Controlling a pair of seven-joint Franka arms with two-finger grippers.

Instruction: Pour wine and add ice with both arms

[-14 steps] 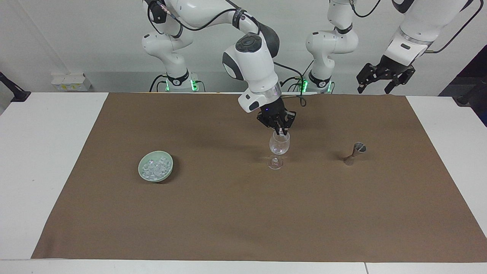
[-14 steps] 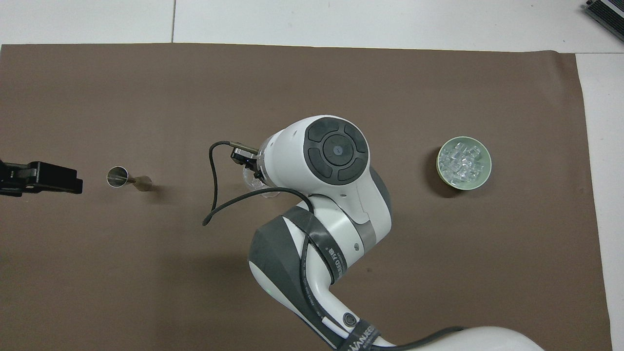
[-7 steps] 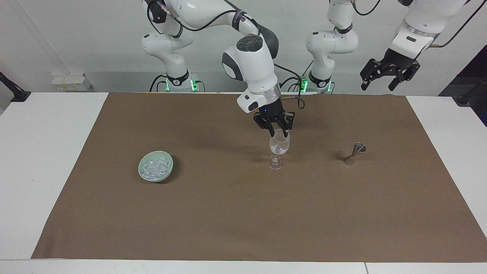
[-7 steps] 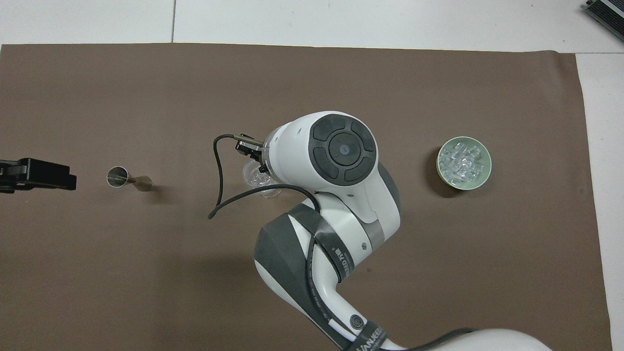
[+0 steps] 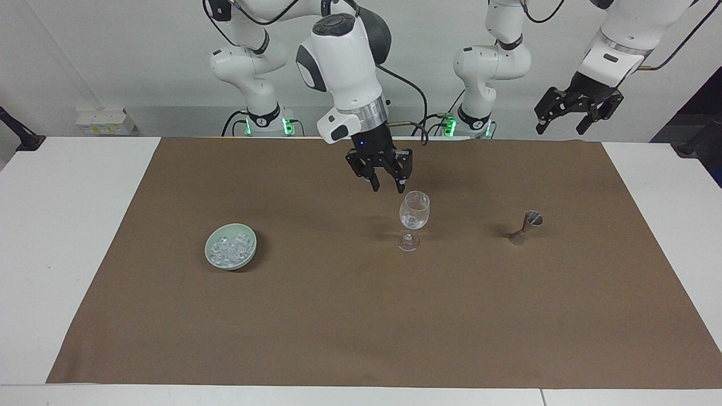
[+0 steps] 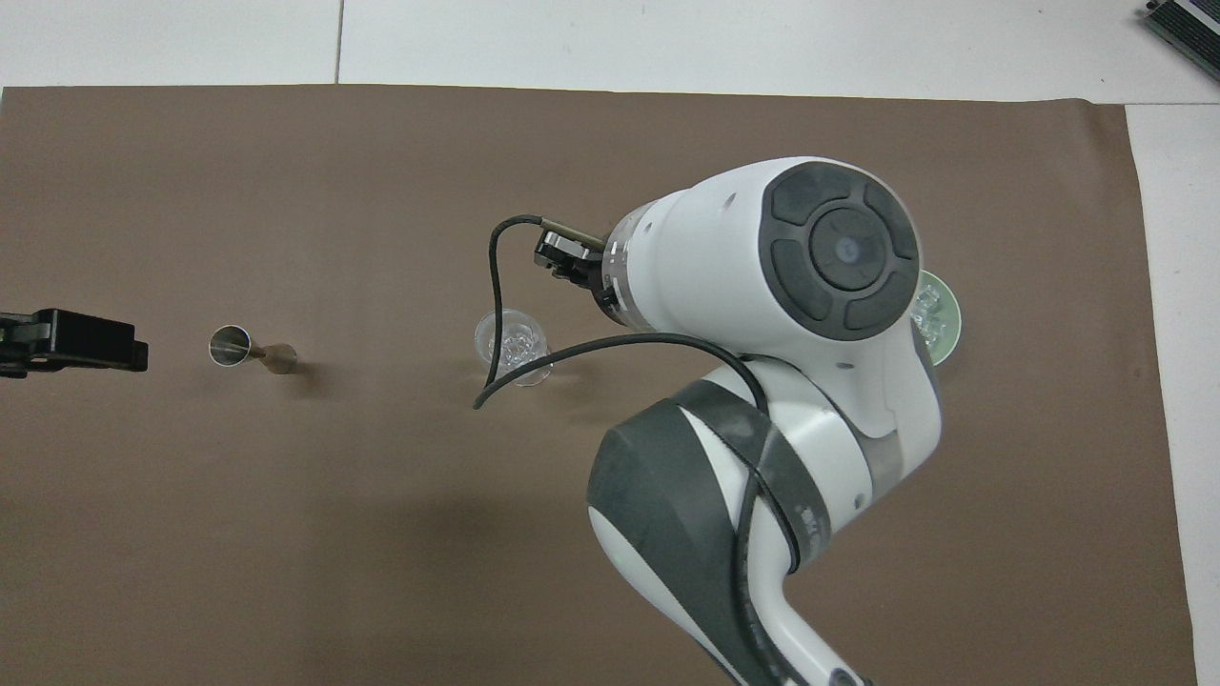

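— Brown cloth (image 5: pixel 338 327) covers most of the frame. Where is everything?

— The wine glass (image 5: pixel 414 211) stands upright at the middle, with a few cubes showing inside it in the overhead view. The rest of the ice (image 5: pixel 228 247) sits heaped in the green bowl (image 5: pixel 231 267), at mid-height toward the right arm's end. The right gripper (image 5: pixel 387 187) hangs just above and beside the glass rim, fingers spread and empty.

— And the other arm?

— The left gripper (image 5: pixel 564 125) waits in the upper corner, raised, jaws apart, holding nothing. The metal jigger (image 5: pixel 524 225) stands below it on the cloth.

— What could go wrong?

— I'd worry about the glass first. It is tall on a thin stem, so any low sideways pass by the right fingers could clip the rim and topple it. The cubes look slick and small, too. A shallow pinch in the bowl could squirt one out onto the cloth, or drop it short of the glass.
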